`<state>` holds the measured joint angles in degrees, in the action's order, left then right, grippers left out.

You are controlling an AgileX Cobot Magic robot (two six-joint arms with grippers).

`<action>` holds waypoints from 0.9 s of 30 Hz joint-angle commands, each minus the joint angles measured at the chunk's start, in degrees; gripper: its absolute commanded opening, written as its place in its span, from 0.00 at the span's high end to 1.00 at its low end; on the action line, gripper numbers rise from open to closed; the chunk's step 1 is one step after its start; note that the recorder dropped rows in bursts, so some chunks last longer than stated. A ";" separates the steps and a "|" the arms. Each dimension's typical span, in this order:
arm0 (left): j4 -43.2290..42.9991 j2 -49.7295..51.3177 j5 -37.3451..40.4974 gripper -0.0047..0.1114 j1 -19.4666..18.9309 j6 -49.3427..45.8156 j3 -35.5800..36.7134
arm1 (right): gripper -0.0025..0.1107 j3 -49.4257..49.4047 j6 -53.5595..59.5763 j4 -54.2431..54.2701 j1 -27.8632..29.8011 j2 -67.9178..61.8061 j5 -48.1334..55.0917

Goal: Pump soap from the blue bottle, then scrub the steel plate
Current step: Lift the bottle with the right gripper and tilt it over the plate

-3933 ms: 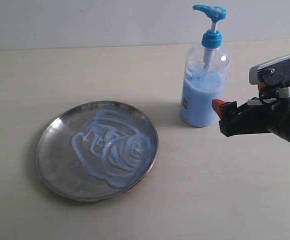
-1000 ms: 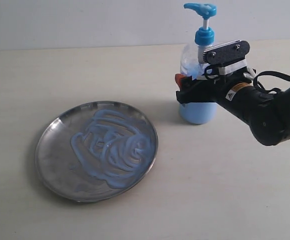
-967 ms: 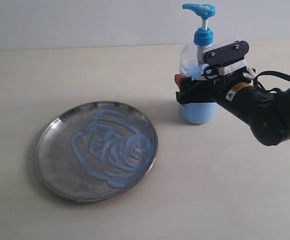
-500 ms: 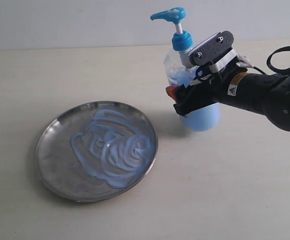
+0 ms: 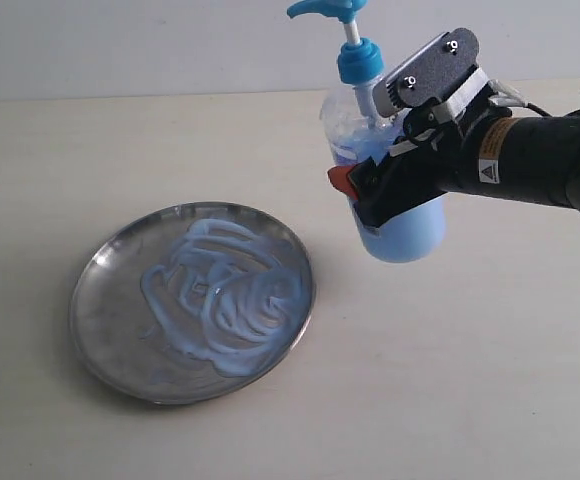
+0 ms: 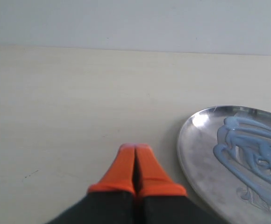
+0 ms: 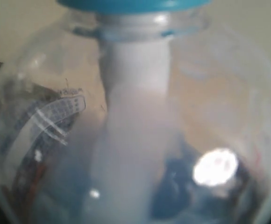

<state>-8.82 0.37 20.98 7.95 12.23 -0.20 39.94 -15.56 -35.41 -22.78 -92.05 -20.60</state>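
Soap (image 5: 220, 295) smeared across steel plate (image 5: 98, 310), blue bottle (image 5: 348, 125) part-full, pale blue liquid (image 5: 410, 232)

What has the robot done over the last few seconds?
The right fingers came in from the right and closed on the blue bottle. They then raised it, tilted, and carried it a little leftward toward the steel plate. The plate and the soap smeared on it have not moved.
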 commanded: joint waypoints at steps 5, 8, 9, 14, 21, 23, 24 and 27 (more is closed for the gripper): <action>0.01 -0.37 -0.56 0.96 -0.15 -0.03 0.20 | 0.98 -2.21 -2.80 -4.56 0.09 4.83 -1.84; 0.01 -0.37 -0.56 0.96 -0.15 -0.03 0.20 | 0.98 -3.91 -3.29 -7.34 0.09 5.97 -2.29; 0.01 -0.37 -0.56 0.96 -0.15 -0.03 0.20 | 0.98 -4.46 -4.12 -8.43 0.09 6.07 -3.29; 0.01 -0.37 -0.56 0.96 -0.15 -0.03 0.20 | 0.98 -6.36 -7.15 -10.30 0.09 6.07 -7.62; 0.01 -0.37 -0.56 0.96 -0.15 -0.03 0.20 | 0.98 -6.41 -9.51 -12.18 0.09 6.07 -10.29; 0.01 -0.37 -0.56 0.96 -0.15 -0.03 0.20 | 0.98 -6.51 -9.45 -12.18 0.09 6.07 -10.80; 0.01 -0.37 -0.56 0.96 -0.15 -0.03 0.20 | 0.98 -6.51 -9.45 -12.18 0.09 6.07 -11.42; 0.01 -0.37 -0.56 0.96 -0.15 -0.03 0.20 | 0.98 -6.51 -10.02 -12.18 0.09 4.73 -12.76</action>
<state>-8.82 0.37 20.98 7.95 12.23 -0.20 32.83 -25.04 -48.40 -22.78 -87.52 -27.36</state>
